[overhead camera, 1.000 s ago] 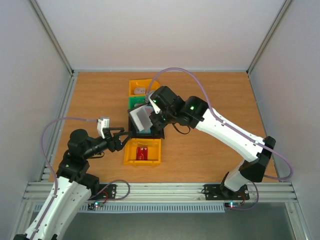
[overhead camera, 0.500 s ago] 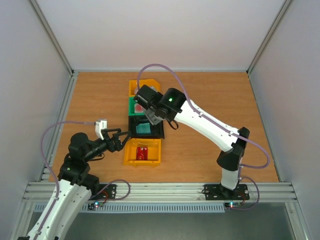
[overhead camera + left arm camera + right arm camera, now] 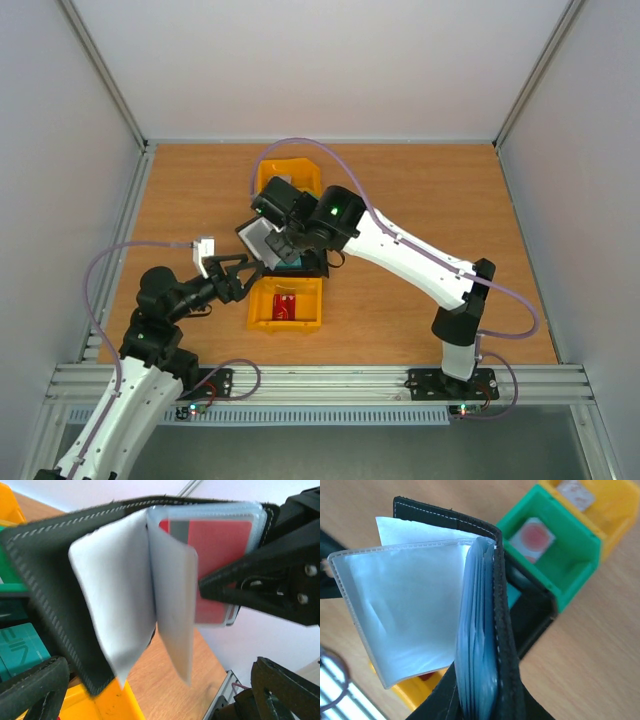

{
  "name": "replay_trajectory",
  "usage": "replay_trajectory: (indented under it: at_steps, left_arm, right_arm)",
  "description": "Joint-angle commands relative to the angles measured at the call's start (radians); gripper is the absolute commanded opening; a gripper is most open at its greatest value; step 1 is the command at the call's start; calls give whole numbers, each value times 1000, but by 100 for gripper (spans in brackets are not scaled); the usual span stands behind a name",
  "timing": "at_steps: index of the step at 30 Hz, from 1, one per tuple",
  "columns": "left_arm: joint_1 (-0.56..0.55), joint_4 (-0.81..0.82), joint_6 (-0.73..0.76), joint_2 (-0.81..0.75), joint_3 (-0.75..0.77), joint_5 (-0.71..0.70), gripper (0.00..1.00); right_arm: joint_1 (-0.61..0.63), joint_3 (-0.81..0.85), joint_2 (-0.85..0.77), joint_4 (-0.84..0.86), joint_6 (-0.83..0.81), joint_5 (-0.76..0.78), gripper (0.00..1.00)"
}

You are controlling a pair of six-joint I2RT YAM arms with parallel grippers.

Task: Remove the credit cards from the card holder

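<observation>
Stitched card holder nearer left claw

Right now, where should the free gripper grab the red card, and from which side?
Likely its lower edge, from the side of the open left gripper: the red card faces it, sleeves hang aside, and the right gripper pinches the holder at the card's far end. Its pocket's opening is unclear.

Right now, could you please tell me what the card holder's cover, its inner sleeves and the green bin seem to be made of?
Card holder cover: probably leather or imitation leather; matte black, grainy, with pale stitching along the edge. Sleeves: thin flexible clear plastic, glossy, translucent and curling. Green bin: rigid moulded plastic with a slight sheen.
</observation>
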Motion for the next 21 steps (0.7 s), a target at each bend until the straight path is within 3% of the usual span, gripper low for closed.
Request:
replay_trajectory:
  at_steps: [1, 2, 3, 5, 10, 15, 17, 21]
  left_arm:
    - [5, 13, -1, -3, -11, -44, 99]
    - [5, -26, 8, -2, -9, -85, 96]
    - [5, -54, 23, 0, -6, -114, 84]
    - [4, -74, 45, -1, -1, -124, 71]
    - [5, -42, 30, -13, -2, -92, 57]
    - [5, 10, 13, -17, -8, -39, 57]
    - [5, -21, 19, -21, -3, -64, 63]
    - [21, -180, 99, -15, 55, -183, 63]
  right_arm:
    - [14, -101, -79, 156, -95, -231, 1]
    - [11, -143, -107, 193, -119, -290, 1]
    - [7, -184, -143, 231, -142, -353, 1]
    - [-7, -252, -207, 284, -170, -450, 1]
    - [-81, -358, -320, 336, -175, -654, 1]
    - [-118, -447, -391, 409, -172, -812, 1]
    - [-150, -455, -392, 413, -126, -780, 1]
    - [-266, -460, -377, 397, 51, -604, 1]
